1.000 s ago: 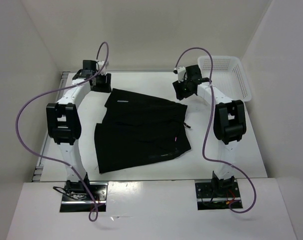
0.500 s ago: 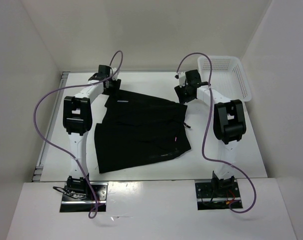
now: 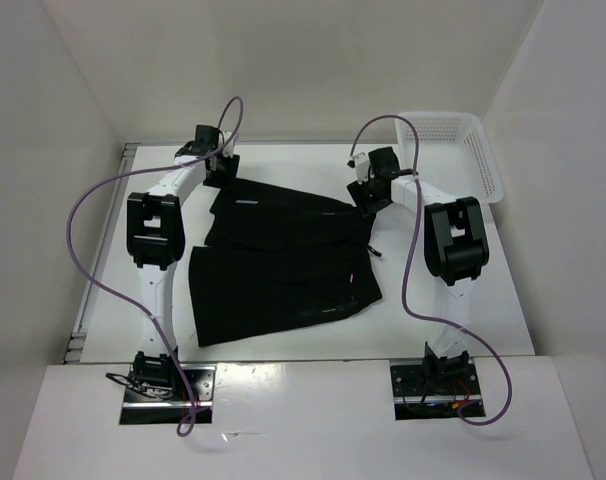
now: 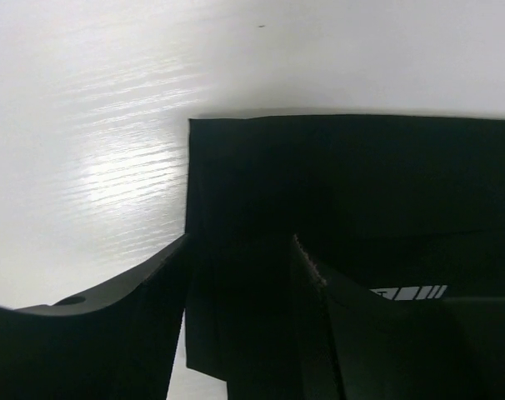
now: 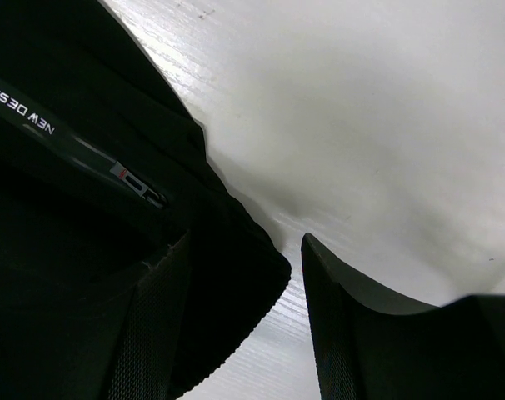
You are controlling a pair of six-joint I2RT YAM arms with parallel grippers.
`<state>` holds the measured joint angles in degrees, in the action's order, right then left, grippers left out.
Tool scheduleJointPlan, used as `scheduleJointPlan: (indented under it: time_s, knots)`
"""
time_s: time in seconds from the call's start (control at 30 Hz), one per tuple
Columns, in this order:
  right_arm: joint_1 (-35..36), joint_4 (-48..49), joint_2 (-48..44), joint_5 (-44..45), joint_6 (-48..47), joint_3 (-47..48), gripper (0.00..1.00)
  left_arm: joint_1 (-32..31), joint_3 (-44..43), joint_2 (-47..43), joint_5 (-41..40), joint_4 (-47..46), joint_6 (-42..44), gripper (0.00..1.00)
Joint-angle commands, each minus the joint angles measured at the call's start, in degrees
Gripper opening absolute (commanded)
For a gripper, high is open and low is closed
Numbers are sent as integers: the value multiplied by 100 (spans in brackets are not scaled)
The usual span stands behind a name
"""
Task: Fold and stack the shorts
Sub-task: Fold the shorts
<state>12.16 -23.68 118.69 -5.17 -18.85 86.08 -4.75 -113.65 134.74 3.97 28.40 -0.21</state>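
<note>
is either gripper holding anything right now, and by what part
Nothing is held: the left gripper and right gripper are both open, each with a far corner of the black shorts between its fingers.

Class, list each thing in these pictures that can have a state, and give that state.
shorts: lying flat on the table, not gripped.
left claw: open, one finger on each side of a corner of the shorts.
right claw: open, over the shorts' edge.
basket: upright, at the far right corner.

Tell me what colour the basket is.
The basket is white plastic mesh; the top view shows it best.
</note>
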Motion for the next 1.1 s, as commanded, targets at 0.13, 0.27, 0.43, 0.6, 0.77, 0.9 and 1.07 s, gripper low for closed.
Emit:
scheduleJointPlan:
  time_s: [0.13,0.27,0.43,0.6,0.77,0.9,1.07]
  knots:
    - [-39,65,93,-27,-259,-57,60,-34,-255,324,157,131,21,54]
    - [-39,13,93,-90,-259,-57,60,-34,-255,378,157,130,21,45]
    - [-39,13,93,-90,-259,-57,60,-34,-307,378,157,130,21,19]
    - [-39,65,40,112,-312,-57,47,-34,-307,255,34,78,21,8]
    - [-39,65,-13,192,-365,-109,11,-34,-413,53,34,78,21,0]
    - [-39,65,-135,192,-426,-57,0,-34,-632,-210,87,200,21,0]
    - [-39,13,-329,192,-629,171,0,88,-834,-588,139,385,21,0]
